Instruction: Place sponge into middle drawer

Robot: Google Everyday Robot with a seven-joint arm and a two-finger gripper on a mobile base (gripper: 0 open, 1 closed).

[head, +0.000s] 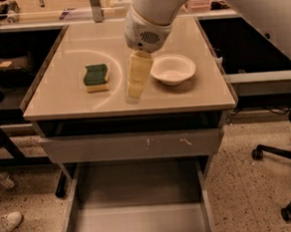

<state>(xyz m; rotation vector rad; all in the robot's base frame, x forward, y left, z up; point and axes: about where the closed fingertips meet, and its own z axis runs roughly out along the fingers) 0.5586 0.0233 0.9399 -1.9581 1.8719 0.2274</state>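
The sponge [97,77], pale yellow with a dark green top, lies flat on the tabletop [75,105] left of centre. My gripper [134,93] hangs down from the white arm well above the table, between the sponge and a white bowl [172,69], a short way right of the sponge and not touching it. It holds nothing that I can see. The middle drawer [137,208] is pulled out below the table's front, its smooth grey floor bare.
A closed grey drawer front with pale scratch marks [132,146] sits above the open drawer. An office chair base [284,178] stands on the floor at the right. A shoe [5,223] is at the lower left. Dark shelving flanks the table.
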